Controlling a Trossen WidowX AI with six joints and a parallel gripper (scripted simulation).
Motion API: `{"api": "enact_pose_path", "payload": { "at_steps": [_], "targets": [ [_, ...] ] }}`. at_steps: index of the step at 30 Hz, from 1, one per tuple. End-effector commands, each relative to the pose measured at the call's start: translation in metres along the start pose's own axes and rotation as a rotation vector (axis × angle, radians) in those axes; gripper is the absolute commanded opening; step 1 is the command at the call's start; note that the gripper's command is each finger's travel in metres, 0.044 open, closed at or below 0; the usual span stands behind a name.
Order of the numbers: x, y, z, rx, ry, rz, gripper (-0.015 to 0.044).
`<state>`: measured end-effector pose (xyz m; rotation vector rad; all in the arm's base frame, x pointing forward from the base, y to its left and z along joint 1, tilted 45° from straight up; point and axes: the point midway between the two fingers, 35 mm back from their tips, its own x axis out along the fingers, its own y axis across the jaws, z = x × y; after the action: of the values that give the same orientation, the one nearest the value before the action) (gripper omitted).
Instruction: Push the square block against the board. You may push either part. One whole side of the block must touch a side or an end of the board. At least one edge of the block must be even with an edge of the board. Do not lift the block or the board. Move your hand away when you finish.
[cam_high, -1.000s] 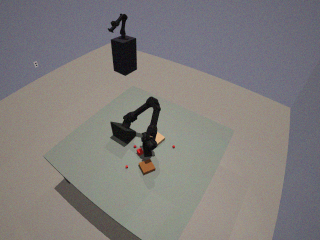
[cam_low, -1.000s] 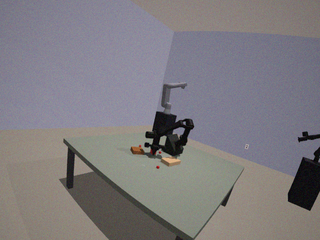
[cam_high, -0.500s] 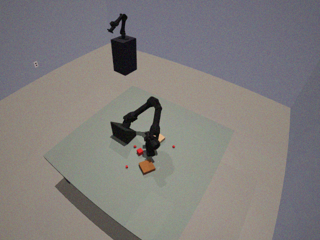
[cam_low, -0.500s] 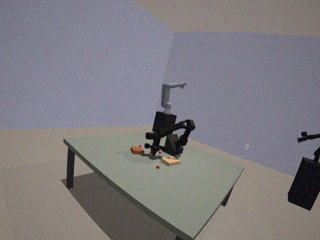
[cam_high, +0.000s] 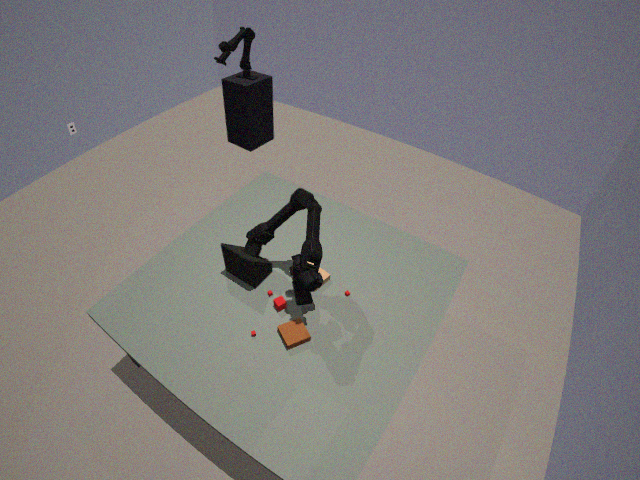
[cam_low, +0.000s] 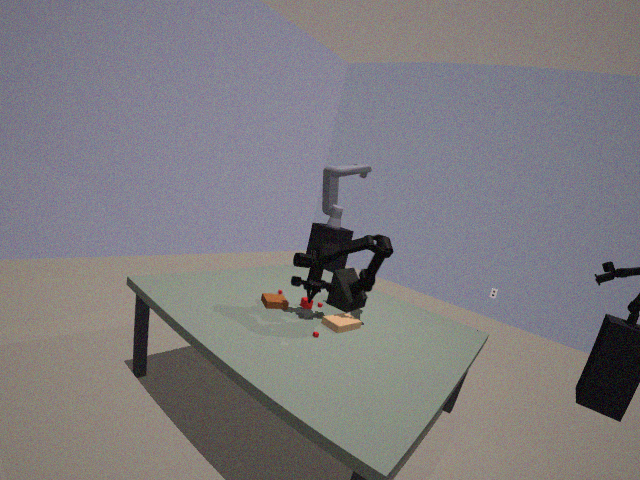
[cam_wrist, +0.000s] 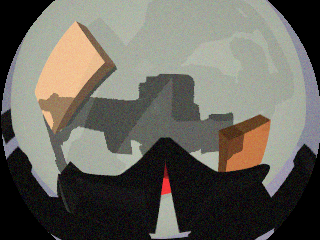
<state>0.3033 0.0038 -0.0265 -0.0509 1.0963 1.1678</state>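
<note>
The square block, orange-brown (cam_high: 294, 333) (cam_low: 272, 300) (cam_wrist: 254, 146), lies flat on the table. The board, light tan (cam_high: 324, 275) (cam_low: 341, 322) (cam_wrist: 70, 67), lies flat and apart from it, partly hidden behind the arm in the top view. My gripper (cam_high: 305, 303) (cam_low: 310, 301) (cam_wrist: 164, 142) is shut and empty. It points down between the two parts, touching neither. Its height over the table is hard to tell. In the wrist view the board is at the upper left and the block at the right, partly hidden by a finger.
A red cube (cam_high: 279, 303) (cam_low: 305, 302) stands beside the gripper and shows as a red sliver between the fingers in the wrist view. Small red cubes lie around, one (cam_high: 347, 292) (cam_low: 315, 334) near the board, one (cam_high: 253, 333) near the block. The arm's dark base (cam_high: 245, 268) (cam_low: 343, 291) is behind.
</note>
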Motion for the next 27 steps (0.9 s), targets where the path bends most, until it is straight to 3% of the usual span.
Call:
{"api": "enact_pose_path", "payload": {
  "at_steps": [1,5,10,15,27],
  "targets": [
    [-0.007,0.002,-0.001,-0.003,0.008,0.006,0.0],
    [-0.007,0.002,-0.035,0.033,0.011,0.004,0.0],
    [-0.004,0.002,-0.038,0.036,0.011,0.004,0.0],
    [0.048,0.003,-0.038,0.035,0.008,0.007,0.0],
    [0.048,0.002,-0.046,0.036,0.009,0.005,0.0]
  ]
}}
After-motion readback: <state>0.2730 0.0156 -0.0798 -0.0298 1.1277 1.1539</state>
